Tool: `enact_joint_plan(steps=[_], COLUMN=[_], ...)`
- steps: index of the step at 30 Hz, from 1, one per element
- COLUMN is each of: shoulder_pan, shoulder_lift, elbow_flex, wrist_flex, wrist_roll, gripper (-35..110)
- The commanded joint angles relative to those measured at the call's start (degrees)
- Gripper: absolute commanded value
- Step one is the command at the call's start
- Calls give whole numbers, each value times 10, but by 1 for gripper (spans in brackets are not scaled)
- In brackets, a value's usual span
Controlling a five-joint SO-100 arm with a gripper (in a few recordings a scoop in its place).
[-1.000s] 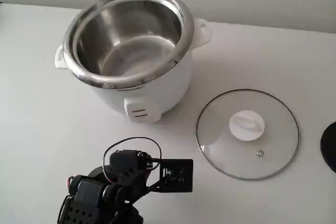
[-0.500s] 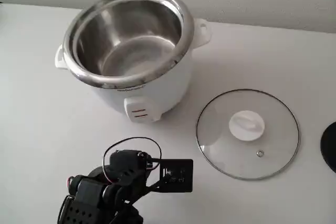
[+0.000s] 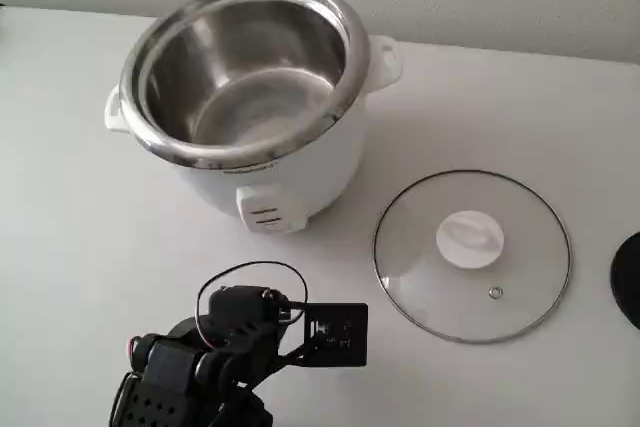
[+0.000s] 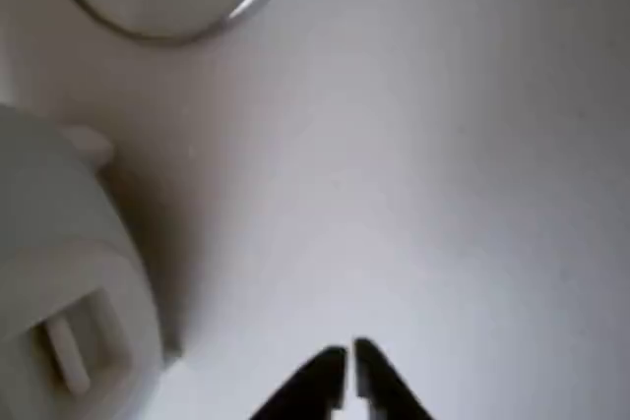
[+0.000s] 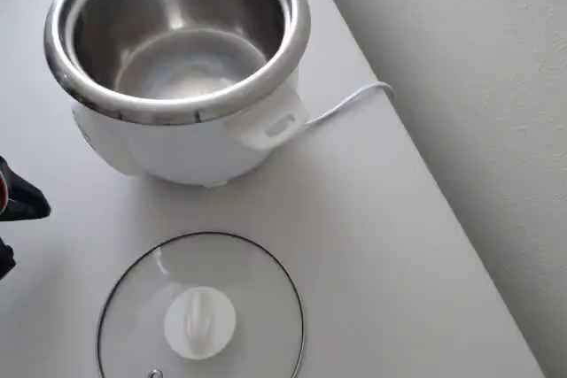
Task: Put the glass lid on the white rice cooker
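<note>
Black claw nearly clenched, empty, over bare bench.
Its tips sit at the wrist view's bottom edge, a slit apart, touching nothing; glass lid lies flat below the white rice cooker in the fixed view, cut off at wrist view's top.

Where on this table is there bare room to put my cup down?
Bare table lies left of the white rice cooker, and behind the glass lid toward the wall. It is tighter between cooker and lid, and in front near the arm, whose gripper is shut.
</note>
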Motion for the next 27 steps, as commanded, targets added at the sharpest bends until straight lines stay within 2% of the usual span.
enact_joint_plan(steps=[1,4,7,9,13,15,22,24,27], shoulder_pan=[-6,-1,35,87,231,266,248,236,228], shoulder_lift=[6,6,6,6,4,4,-13,-71,-248], elbow_flex=[1,1,20,32,44,46,52,53,39], wrist_flex=[3,1,-72,-119,-255,-323,-468,-524,-670], wrist_roll=[-11,-9,-9,-16,-47,-65,-93,-91,-92], gripper=[3,11,11,13,26,29,32,32,32])
